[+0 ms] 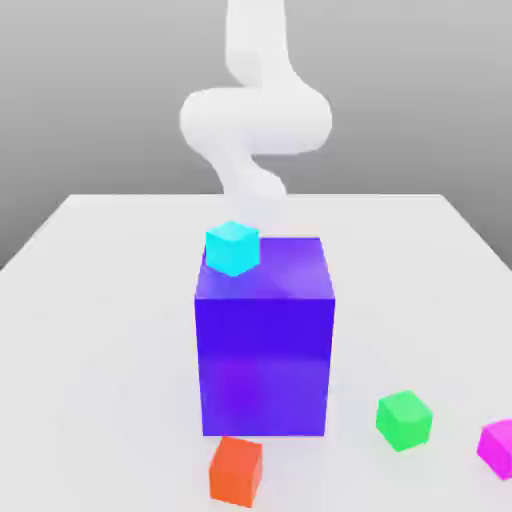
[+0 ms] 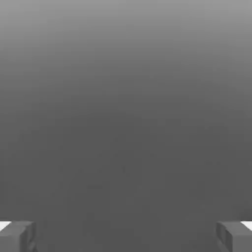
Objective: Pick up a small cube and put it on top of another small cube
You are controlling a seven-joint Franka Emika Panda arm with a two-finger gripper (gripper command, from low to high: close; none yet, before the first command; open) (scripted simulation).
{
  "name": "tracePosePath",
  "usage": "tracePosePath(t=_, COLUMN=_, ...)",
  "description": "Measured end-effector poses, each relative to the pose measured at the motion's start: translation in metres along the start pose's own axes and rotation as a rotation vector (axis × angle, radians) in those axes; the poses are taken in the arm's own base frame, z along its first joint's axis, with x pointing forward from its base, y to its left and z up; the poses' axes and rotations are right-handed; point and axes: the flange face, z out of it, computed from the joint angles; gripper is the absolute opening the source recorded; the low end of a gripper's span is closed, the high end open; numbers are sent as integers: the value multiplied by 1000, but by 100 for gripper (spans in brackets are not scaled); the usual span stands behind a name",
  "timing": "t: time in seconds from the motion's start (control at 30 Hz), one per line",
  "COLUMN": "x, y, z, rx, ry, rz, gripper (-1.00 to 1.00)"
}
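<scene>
White table [image 1: 110, 330], magenta cube [image 1: 499, 448] near green cube [image 1: 404, 420], jaws [image 2: 126, 237] spread wide.

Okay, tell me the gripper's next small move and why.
Probably ease the open gripper toward the magenta cube: nothing sits between its fingers, and that cube lies on the table, apart from the green cube.
</scene>
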Motion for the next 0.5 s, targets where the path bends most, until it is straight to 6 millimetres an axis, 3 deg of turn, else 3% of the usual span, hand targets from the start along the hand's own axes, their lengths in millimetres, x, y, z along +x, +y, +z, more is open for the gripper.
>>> tracePosePath(t=0.23, x=-58, y=-40, z=123, rx=-150, ry=-100, rz=-80, gripper=0)
tracePosePath(t=0.5, x=-157, y=-55, z=246, rx=-273, ry=-237, rz=-178, gripper=0)
